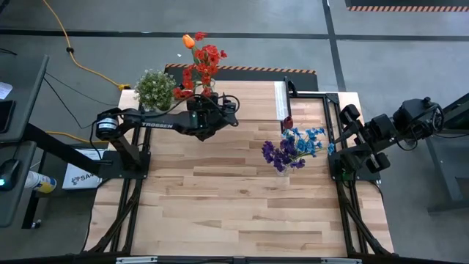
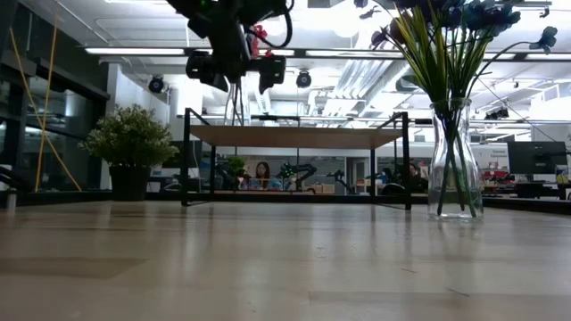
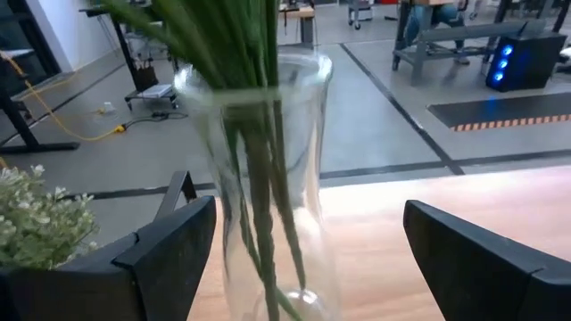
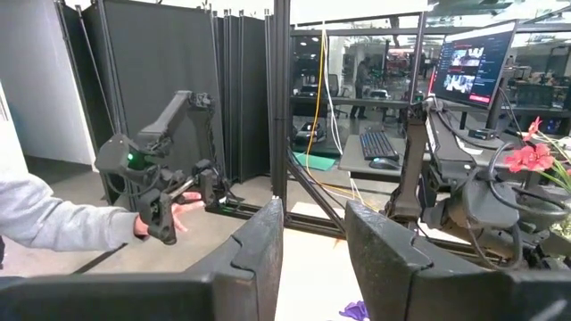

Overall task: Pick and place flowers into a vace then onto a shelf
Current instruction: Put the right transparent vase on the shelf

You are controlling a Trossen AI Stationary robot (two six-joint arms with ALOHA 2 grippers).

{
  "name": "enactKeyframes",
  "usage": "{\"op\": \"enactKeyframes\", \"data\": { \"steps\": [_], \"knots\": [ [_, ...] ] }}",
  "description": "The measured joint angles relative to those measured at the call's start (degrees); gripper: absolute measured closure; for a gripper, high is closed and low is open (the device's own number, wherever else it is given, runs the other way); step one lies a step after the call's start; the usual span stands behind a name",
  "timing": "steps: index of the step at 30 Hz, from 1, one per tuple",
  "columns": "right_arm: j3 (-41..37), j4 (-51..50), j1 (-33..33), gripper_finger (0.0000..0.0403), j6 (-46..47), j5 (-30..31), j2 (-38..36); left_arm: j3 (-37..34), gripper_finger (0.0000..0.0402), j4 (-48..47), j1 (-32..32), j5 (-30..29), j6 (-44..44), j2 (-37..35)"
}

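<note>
Light wood table [image 1: 220, 198], bearing potted plant [image 1: 154, 89], shelf [image 1: 249, 94], glass vase [image 2: 454, 160].

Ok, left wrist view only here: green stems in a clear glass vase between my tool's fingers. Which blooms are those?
Observer: Red flower clusters and an orange tulip.
Operator: Where's my left tool?
Observer: The left tool hangs above the light wood-topped shelf.
Operator: And the other bunch?
Observer: The purple and blue flowers stand in their own glass vase on the table, beside the parked right arm.
</note>
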Motion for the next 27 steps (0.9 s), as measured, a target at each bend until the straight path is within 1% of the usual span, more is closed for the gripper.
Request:
{"op": "enactKeyframes", "data": {
  "steps": [22, 25, 27],
  "knots": [
    [0.00, 0.03, -0.02, 0.0289, 0.04, 0.04, 0.00, 0.06, 0.0009, -0.43, -4.54, -0.47, 1.82, -0.76],
    [0.00, 0.03, 0.00, 0.0289, 0.05, 0.04, 0.00, 0.06, 0.0009, -1.06, -5.75, -0.51, 1.90, -0.76],
    [0.00, 0.03, 0.00, 0.0289, 0.75, 0.04, 0.00, 0.01, 0.0009, -3.17, -6.80, -0.48, 1.93, -1.21]
  ]
}}
